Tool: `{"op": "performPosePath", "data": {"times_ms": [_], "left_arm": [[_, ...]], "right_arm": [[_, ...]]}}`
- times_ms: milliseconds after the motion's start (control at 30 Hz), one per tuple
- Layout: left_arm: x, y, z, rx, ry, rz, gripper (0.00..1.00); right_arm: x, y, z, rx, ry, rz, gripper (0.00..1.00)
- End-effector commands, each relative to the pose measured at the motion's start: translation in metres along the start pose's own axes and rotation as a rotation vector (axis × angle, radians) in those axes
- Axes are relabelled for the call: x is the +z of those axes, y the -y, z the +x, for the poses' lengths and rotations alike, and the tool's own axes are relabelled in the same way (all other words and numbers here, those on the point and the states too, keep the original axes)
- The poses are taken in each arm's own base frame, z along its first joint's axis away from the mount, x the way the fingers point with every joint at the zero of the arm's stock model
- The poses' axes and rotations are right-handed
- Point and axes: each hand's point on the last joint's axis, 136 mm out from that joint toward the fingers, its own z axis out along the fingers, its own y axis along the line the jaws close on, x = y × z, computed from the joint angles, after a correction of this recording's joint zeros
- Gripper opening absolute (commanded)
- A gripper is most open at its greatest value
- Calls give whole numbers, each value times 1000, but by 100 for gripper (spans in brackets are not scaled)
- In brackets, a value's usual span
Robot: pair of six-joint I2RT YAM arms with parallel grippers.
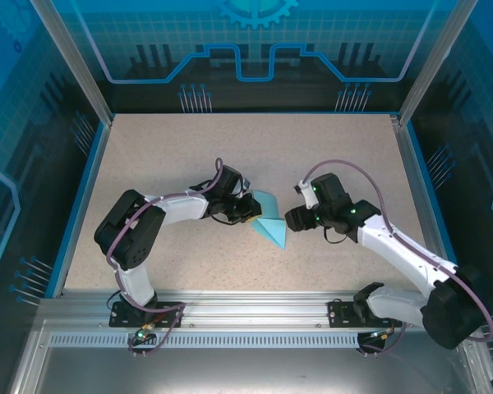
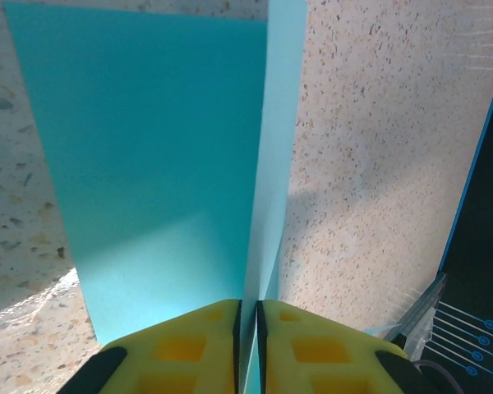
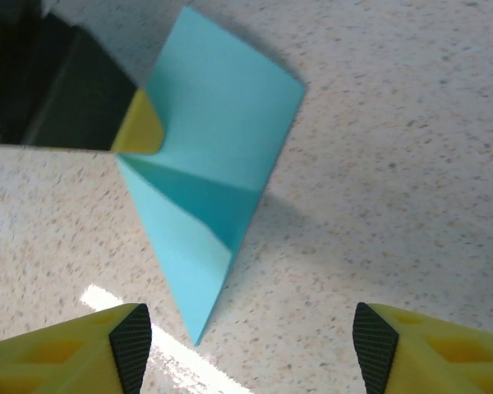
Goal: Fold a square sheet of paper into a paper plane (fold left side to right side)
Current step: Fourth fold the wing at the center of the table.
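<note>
The square sheet of paper (image 1: pixel 269 220) is turquoise-blue and creased into a pointed shape at the middle of the table. My left gripper (image 1: pixel 251 210) is at the sheet's left edge. In the left wrist view its yellow fingers (image 2: pixel 189 349) are shut on a thin raised flap (image 2: pixel 271 164), while the rest of the sheet (image 2: pixel 148 164) lies flat to the left. My right gripper (image 1: pixel 289 220) is just right of the sheet. In the right wrist view it (image 3: pixel 251 345) stands open, the sheet's tip (image 3: pixel 199 328) is between its pads without touching them, and the left fingertip (image 3: pixel 140 131) pinches the paper (image 3: pixel 222 123).
The speckled beige table (image 1: pixel 189 156) is ringed by a blue rim and dark, blue-patterned walls (image 1: pixel 82 164). An aluminium rail (image 1: pixel 246 308) carrying both arm bases runs along the near edge. Open tabletop lies behind and to both sides of the sheet.
</note>
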Motion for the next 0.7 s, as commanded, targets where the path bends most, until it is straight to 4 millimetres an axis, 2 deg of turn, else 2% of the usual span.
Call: {"op": "performPosePath", "data": {"times_ms": [0, 233, 400, 667], "left_arm": [[-9, 11, -3, 23, 20, 1, 16], [-8, 9, -2, 22, 16, -12, 15], [-9, 10, -3, 20, 18, -10, 14], [-9, 11, -3, 20, 17, -13, 14]], "right_arm": [[6, -13, 11, -97, 2, 35, 70], [16, -39, 24, -189, -7, 40, 73], [24, -50, 33, -254, -28, 48, 74], [39, -65, 28, -327, -30, 45, 78]]}}
